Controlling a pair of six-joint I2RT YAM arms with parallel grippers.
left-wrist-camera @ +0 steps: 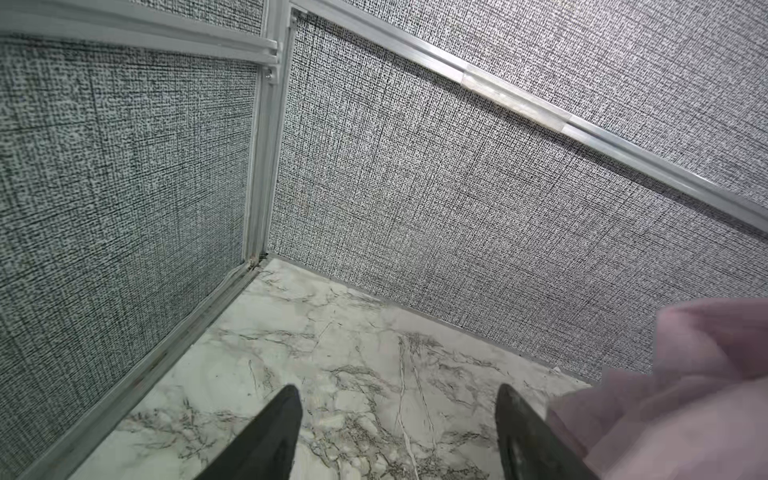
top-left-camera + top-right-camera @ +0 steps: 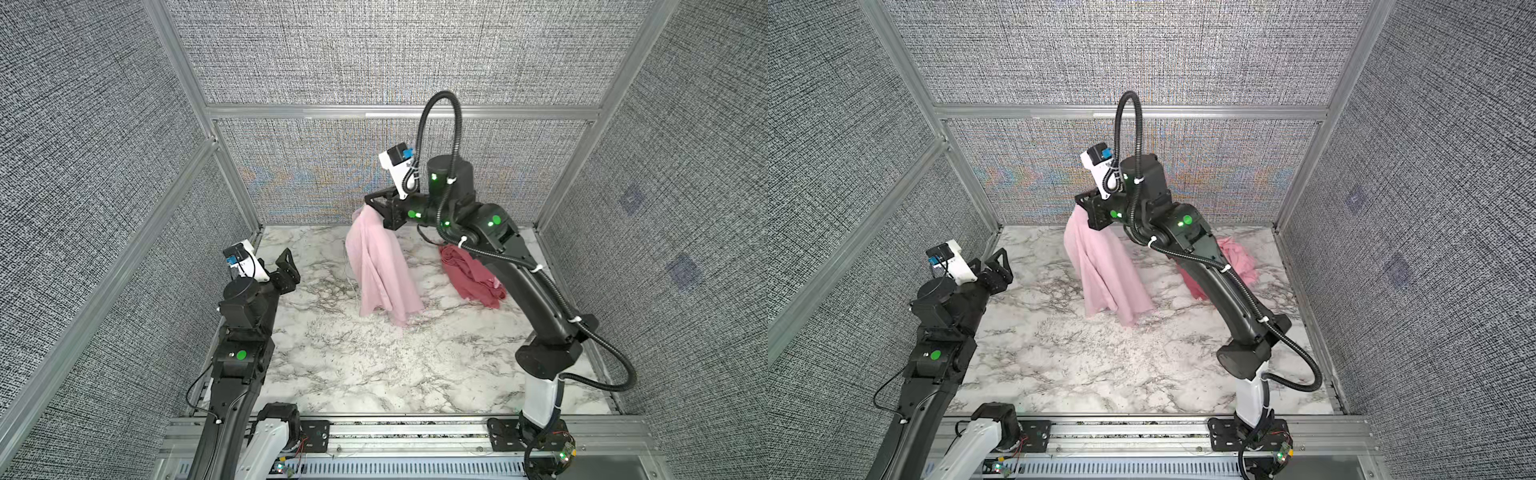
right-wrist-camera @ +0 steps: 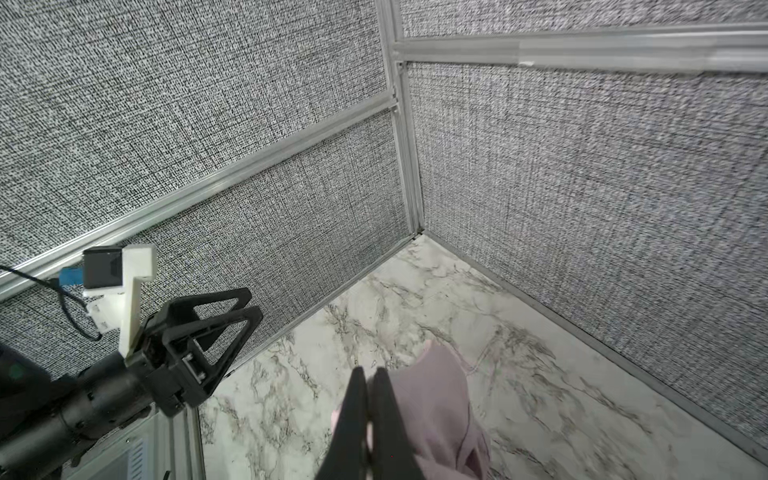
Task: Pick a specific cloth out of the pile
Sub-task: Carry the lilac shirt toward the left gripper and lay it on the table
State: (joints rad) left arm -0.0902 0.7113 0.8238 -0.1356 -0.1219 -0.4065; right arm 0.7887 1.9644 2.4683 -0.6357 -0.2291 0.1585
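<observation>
Lift step: R gripper (image 2: 368, 202) clenched on cloth (image 2: 380, 266); pile (image 2: 469, 274) at its 3 o'clock. L gripper (image 2: 289, 266) agape, empty. Next: let cloth go, clear of pile.

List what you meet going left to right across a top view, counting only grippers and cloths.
left gripper, jaws open and empty → pale mauve-pink cloth, hanging by its top edge from the shut right gripper → dark rose-red cloth, lying crumpled → bright bubblegum-pink cloth, also crumpled.

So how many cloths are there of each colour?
Pale dusty mauve-pink soft cloth: 1
Dark rose-red crumpled cloth: 1
Bright bubblegum-pink crumpled cloth: 1
Total: 3
</observation>
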